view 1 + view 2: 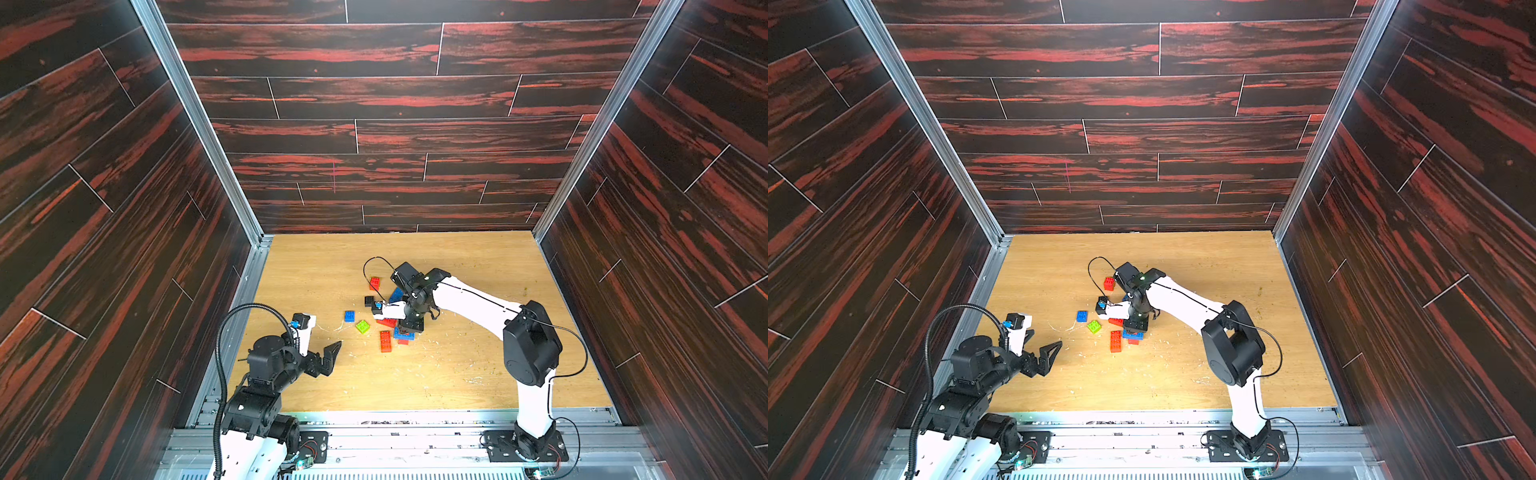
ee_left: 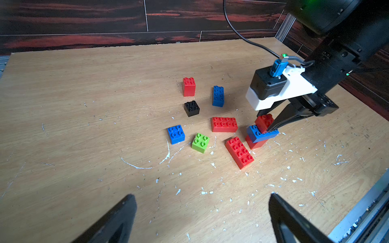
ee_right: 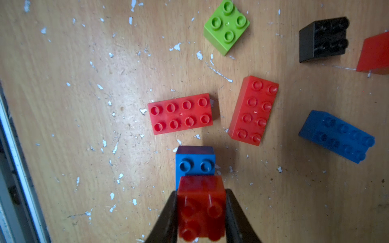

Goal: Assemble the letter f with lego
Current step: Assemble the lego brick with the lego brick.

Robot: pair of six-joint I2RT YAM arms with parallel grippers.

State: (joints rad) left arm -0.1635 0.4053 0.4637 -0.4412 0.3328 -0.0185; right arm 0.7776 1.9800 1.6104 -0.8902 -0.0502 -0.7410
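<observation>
Tabletop (image 1: 457, 374): light wood, scuffed, white flecks all over. The lego (image 1: 385, 341) is clustered mid-tabletop, under and just beside the right arm's wrist.

Right end effector (image 3: 201, 195): pointing down, clamped on a small red square brick (image 3: 201, 202), one finger on each opposite side. That brick sits on the middle of a blue oblong brick (image 2: 261, 134), which rides on a red base brick (image 2: 255, 144) that is only partly visible. Blue studs show bare on both sides of the held piece. It looks slightly tilted in the left wrist view, and I can't tell if it's pressed fully home.

Left end effector (image 2: 202, 195): jaws spread wide, holding nothing. It hangs over the left-front of the tabletop, aimed at the cluster and well apart from every brick.

Loose pieces:
- near red oblong brick (image 2: 239, 152): flat, eight studs up, just beside the stack at an angle to it.
- far red oblong brick (image 2: 224, 124): flat, eight studs up, near the stack, not touching.
- second blue oblong brick (image 2: 217, 95): flat, studs facing up.
- tall red brick (image 2: 188, 86): farthest out, beside the second blue oblong brick.
- blue square brick (image 2: 176, 134): four studs up.
- lime green square brick (image 2: 200, 142): four studs up, between the blue square brick and the near red oblong brick.
- black square brick (image 2: 191, 108): glossy, near the tall red brick.
</observation>
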